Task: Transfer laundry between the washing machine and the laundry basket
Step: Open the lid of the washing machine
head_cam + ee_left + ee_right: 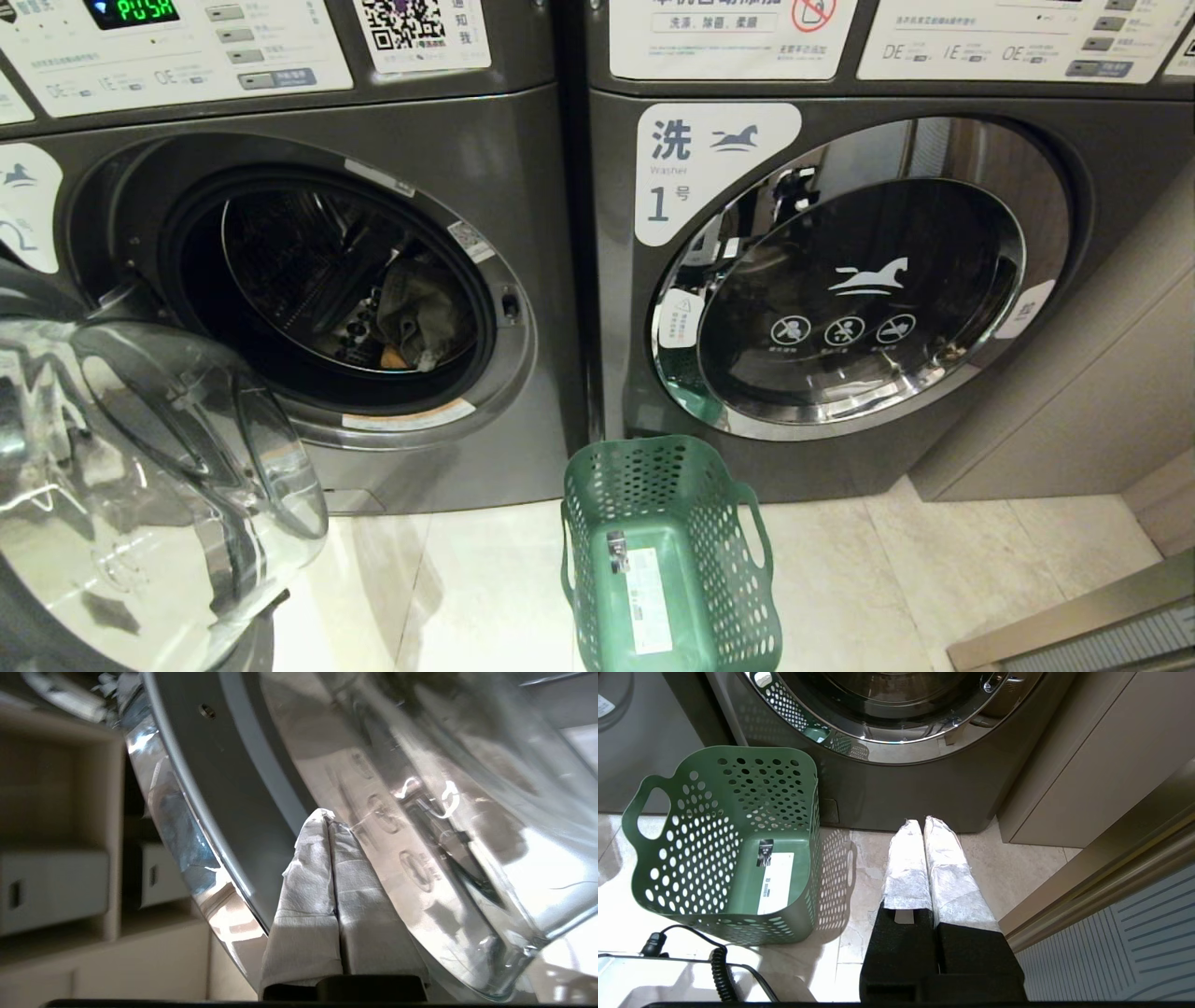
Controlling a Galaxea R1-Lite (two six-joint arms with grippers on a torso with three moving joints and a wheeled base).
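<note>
The washing machine (523,168) on the left stands with its round glass door (168,467) swung open toward me. Inside the drum lies grey-green laundry (425,313) with a bit of orange cloth (392,357) under it. The green laundry basket (653,485) sits empty on the floor between the two machines. Neither gripper shows in the head view. In the left wrist view my left gripper (327,816) is shut and empty, its cloth-wrapped tips close to the door's glass (420,788) and chrome rim (187,826). My right gripper (922,823) hangs shut and empty over the floor beside the basket (691,849).
The machine marked "1" (859,289) on the right has its door closed. A beige cabinet (1074,392) flanks it, with a metal threshold and grille (1102,625) at the lower right. Shelves with grey bins (51,891) stand beyond the open door. A coiled cable (717,966) lies near the basket.
</note>
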